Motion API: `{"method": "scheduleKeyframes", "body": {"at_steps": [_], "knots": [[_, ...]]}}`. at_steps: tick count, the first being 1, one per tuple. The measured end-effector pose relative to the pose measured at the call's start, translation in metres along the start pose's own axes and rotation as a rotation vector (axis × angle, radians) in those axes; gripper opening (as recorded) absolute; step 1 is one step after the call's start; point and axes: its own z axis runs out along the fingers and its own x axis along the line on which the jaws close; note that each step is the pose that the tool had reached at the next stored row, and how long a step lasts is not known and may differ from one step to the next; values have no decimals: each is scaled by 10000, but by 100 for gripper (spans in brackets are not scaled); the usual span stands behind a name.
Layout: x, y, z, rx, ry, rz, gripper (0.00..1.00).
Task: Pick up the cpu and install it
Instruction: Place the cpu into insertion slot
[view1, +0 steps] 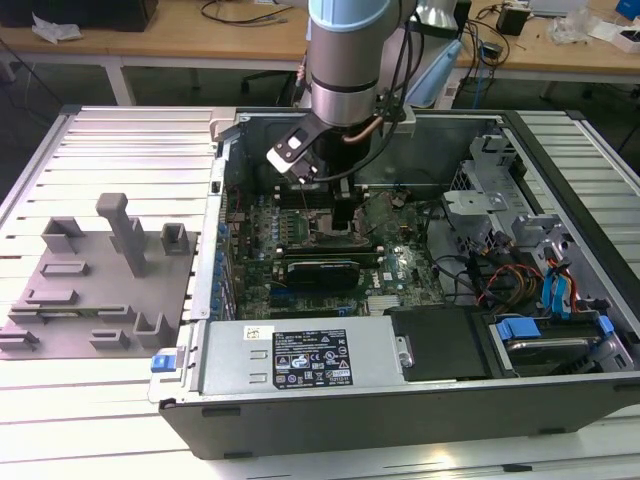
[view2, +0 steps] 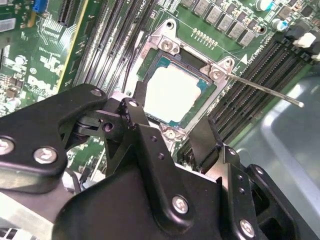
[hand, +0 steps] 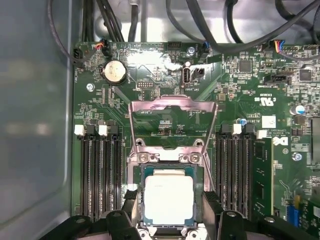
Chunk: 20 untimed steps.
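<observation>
Black fingers (hand: 131, 205) of the gripper (hand: 169, 201) stand spread either side of the cpu (hand: 168, 192), seemingly clear of it. It lies flat in the motherboard (hand: 240, 85) socket inside the computer case (view1: 420, 410), load frame (hand: 172, 105) raised, memory slots (hand: 100, 170) flanking.

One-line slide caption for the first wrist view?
Gripper at the cpu, which lies in its socket on the green motherboard, load frame swung open.
</observation>
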Motion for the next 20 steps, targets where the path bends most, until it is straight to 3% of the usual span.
{"method": "scheduleKeyframes", "body": {"at_steps": [8,12,14,20], "knots": [[0,1,-8,-1,-16,-2,60],[0,1,-10,-1,-23,-3,42],[0,1,-13,-1,-31,-3,11],[0,1,-16,0,-42,-3,11]]}}
